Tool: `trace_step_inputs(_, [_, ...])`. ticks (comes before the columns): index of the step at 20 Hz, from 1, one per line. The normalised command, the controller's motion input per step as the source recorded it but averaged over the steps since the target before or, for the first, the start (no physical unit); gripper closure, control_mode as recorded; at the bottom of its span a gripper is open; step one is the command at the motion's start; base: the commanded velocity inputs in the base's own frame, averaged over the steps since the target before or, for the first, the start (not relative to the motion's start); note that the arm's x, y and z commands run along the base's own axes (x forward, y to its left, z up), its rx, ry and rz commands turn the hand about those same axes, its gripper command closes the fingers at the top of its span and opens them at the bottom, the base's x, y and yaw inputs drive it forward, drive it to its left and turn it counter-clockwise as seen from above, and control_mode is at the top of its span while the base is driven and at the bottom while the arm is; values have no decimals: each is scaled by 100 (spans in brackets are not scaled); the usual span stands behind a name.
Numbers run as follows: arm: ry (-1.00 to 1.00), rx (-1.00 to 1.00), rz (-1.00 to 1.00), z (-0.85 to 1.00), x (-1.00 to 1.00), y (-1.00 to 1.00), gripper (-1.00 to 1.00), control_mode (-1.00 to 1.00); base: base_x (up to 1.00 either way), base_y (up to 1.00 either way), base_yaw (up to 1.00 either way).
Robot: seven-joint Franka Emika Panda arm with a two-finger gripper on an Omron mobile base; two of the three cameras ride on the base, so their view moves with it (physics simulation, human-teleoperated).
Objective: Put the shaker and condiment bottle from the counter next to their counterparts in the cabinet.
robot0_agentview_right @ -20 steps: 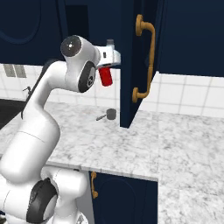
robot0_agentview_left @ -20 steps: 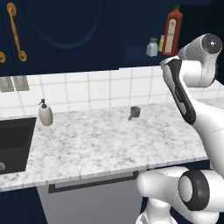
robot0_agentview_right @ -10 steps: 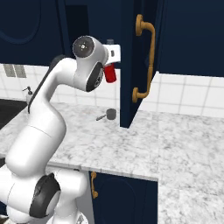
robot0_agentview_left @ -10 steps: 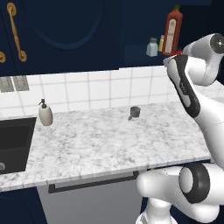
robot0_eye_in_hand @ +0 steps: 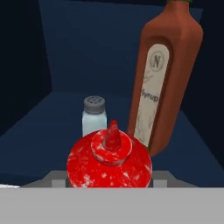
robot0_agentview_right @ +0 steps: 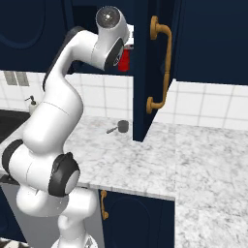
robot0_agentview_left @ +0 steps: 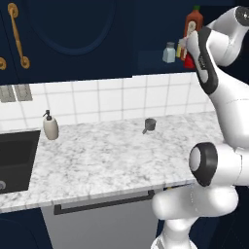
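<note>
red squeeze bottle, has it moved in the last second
Yes. In the right base view the red squeeze bottle, held in the hand, has gone right toward the navy door edge, closing on the open cabinet shelf.

Flat, even rendered light; dim cabinet interior, soft low-resolution blur.

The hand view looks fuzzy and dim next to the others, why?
Hand view: the red condiment bottle sits so close it looks soft-edged, and the cabinet interior is dark and shadowed. Left base view: the counter is evenly lit, without glare.
</note>
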Motion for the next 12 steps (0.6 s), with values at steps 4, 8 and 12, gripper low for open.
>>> trace_step_inputs(4, [0,0,0,-1,5,-4,100,-100,0,0,0])
trace_step_inputs(8, [0,0,0,0,48,-9,100,-100,0,0,0])
trace_step_inputs(12, [-6,-2,0,-20,36,0,100,-100,0,0,0])
